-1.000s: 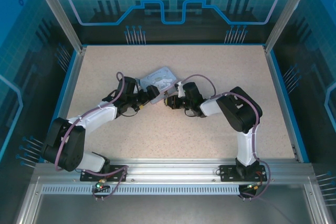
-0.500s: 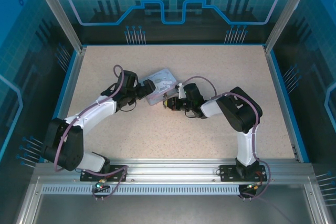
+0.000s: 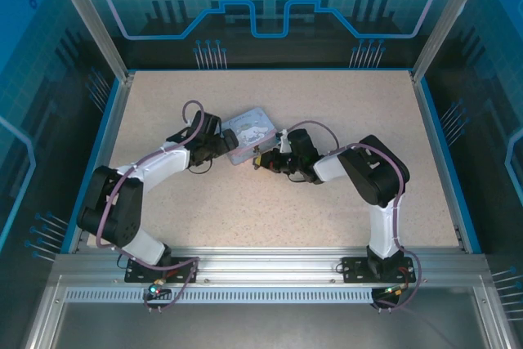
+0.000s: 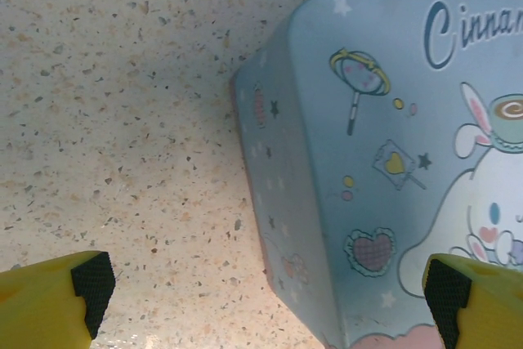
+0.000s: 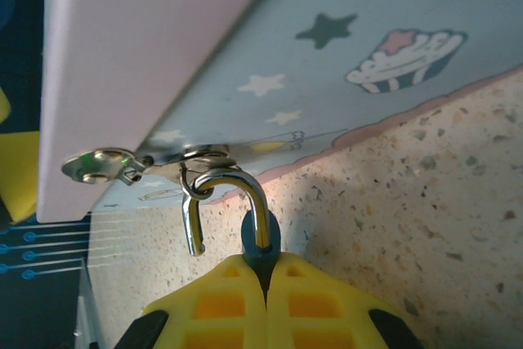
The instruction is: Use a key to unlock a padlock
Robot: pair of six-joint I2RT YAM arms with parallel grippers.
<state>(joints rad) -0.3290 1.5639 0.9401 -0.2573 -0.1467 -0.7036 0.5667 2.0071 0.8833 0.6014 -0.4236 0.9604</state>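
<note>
Right tool (image 5: 263, 274) pinches the padlock (image 5: 260, 239), whose shackle hooks the hasp (image 5: 200, 154) on the box (image 5: 327, 63). Left tool (image 4: 265, 296) gapes wide over a box corner.

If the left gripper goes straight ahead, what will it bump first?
Probably the blue cartoon box: its corner sits right ahead of the open left gripper, between its fingers, though depth is unclear.
</note>
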